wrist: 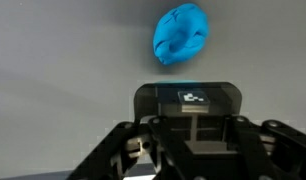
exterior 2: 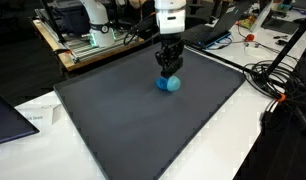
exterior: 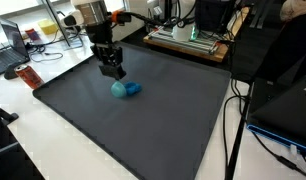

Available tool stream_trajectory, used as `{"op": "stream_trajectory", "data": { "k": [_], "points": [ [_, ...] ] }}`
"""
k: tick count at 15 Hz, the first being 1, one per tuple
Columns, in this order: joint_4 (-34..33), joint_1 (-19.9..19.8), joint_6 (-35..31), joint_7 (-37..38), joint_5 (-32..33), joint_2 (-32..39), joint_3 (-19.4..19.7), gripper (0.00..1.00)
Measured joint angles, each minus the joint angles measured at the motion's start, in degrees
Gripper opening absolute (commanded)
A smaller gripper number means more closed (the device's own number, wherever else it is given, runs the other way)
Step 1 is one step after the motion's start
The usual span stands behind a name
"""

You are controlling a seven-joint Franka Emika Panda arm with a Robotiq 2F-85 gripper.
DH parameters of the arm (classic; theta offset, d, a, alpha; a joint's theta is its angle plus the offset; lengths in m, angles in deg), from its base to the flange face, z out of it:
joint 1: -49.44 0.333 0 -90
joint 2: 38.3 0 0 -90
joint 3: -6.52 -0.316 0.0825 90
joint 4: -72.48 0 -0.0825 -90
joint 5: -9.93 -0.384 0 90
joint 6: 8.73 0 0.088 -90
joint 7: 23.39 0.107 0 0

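On the table [exterior: 218,150], a mat [exterior: 143,120] covers most of the top. The gripper [exterior: 114,72] hangs over the mat's far half, with a crumpled ball [exterior: 126,89] lying on the mat just beside it at 4 o'clock. In an exterior view, the ball [exterior 2: 169,84] sits at 6 o'clock of the gripper [exterior 2: 170,70]. Cables [exterior 2: 278,85] lie off the mat [exterior 2: 143,130] at 3 o'clock. In the wrist view the ball [wrist: 180,35] lies at 12 o'clock, apart from the gripper.
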Motion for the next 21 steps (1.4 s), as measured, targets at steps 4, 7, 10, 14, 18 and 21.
{"op": "stream_trajectory", "data": {
  "k": [4,7,10,14,18,21],
  "points": [
    [0.3,-3.4,0.0,-9.8,-8.5,0.0,-1.5,0.22],
    [0.7,-6.2,0.2,-17.1,-14.5,0.0,-2.4,0.22],
    [0.9,-8.7,1.4,-24.2,-19.6,0.5,-3.1,0.22],
    [0.9,-10.7,3.5,-31.8,-26.0,1.5,-3.3,0.47],
    [0.9,-11.3,3.7,-33.5,-28.9,2.5,-3.2,0.47],
    [0.9,-11.3,3.7,-33.5,-29.1,2.5,-3.2,0.47]
  ]
}}
